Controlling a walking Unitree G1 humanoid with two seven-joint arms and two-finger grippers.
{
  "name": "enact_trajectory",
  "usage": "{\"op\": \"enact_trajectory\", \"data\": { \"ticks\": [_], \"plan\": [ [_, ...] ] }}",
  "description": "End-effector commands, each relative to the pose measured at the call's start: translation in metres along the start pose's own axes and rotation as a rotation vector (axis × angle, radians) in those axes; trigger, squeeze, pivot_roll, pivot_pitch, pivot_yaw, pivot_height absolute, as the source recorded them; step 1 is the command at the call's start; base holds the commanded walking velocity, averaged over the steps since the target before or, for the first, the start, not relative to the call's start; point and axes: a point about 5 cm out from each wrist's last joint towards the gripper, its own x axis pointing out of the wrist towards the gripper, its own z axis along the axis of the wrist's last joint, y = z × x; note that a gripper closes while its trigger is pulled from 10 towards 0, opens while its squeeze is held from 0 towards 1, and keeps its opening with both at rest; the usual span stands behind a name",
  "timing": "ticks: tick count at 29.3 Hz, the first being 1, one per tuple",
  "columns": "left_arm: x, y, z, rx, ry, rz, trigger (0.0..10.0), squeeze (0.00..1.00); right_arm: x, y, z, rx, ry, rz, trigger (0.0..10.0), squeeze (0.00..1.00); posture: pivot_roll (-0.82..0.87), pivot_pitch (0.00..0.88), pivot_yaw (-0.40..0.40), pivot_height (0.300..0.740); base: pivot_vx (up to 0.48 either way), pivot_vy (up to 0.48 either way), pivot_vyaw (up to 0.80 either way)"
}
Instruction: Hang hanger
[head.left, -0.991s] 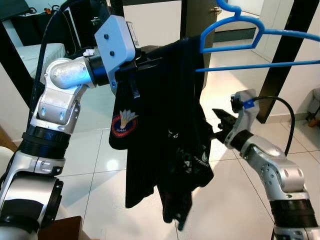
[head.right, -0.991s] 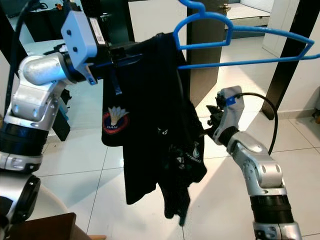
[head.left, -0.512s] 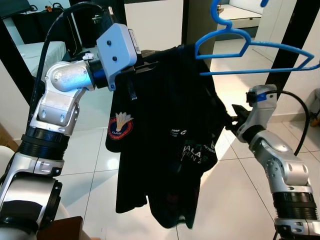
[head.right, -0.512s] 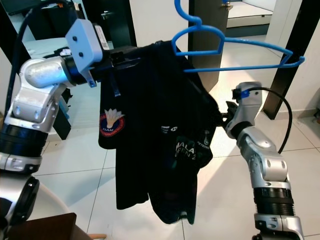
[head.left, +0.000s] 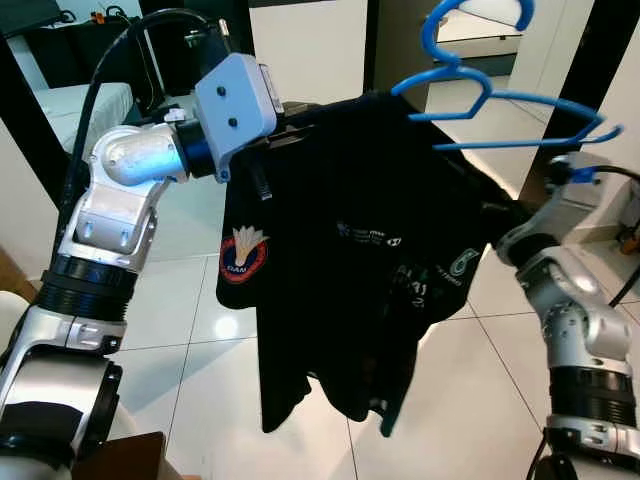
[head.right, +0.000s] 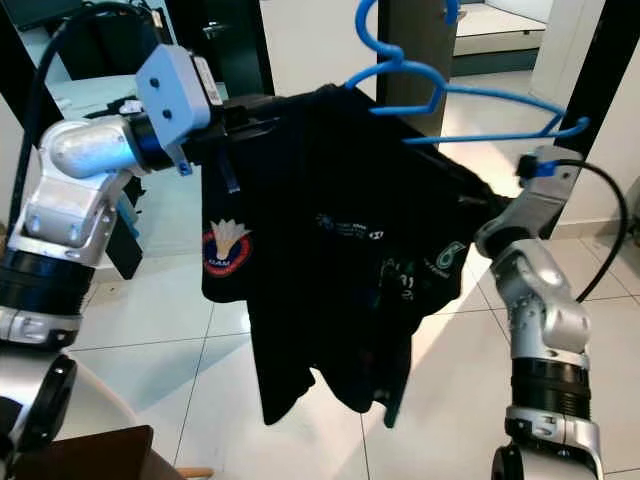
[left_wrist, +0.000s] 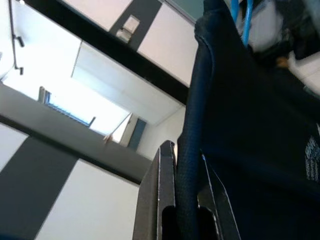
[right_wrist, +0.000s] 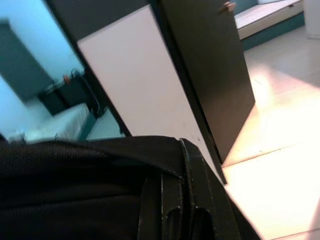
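Black logo-printed shirt (head.left: 370, 270) on blue hanger (head.left: 500, 95), writing unreadable, both hands (left_wrist: 187, 200) (right_wrist: 175, 210) clamped on fabric.

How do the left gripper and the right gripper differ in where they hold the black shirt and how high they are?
The left gripper is shut on the shoulder end of the black shirt, high, near the blue hanger; the right gripper is shut on the other shoulder end, lower down. The left gripper's arm reaches across at hanger height; the right gripper's arm pulls the cloth out sideways. Both pinch the fabric edge between black fingers.
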Motion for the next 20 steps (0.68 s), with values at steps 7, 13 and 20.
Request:
{"op": "enact_trajectory", "data": {
  "ticks": [7,13,20],
  "plan": [
    [-0.032,0.008,-0.014,0.198,0.161,0.043,10.0,0.00,-0.004,-0.016,0.003,0.131,-0.018,-0.066,0.0,0.00,-0.04,0.000,0.030,0.740,0.000,0.000,0.00],
    [-0.034,0.007,-0.015,0.223,0.180,0.048,10.0,0.00,-0.001,-0.008,-0.002,0.151,-0.002,-0.036,0.0,0.00,-0.04,0.000,0.024,0.740,0.000,0.000,0.00],
    [-0.030,0.006,-0.017,0.231,0.191,0.076,10.0,0.00,0.003,0.002,-0.002,0.162,0.004,-0.001,0.0,0.00,-0.04,0.000,0.019,0.740,0.000,0.000,0.00]
  ]
}}
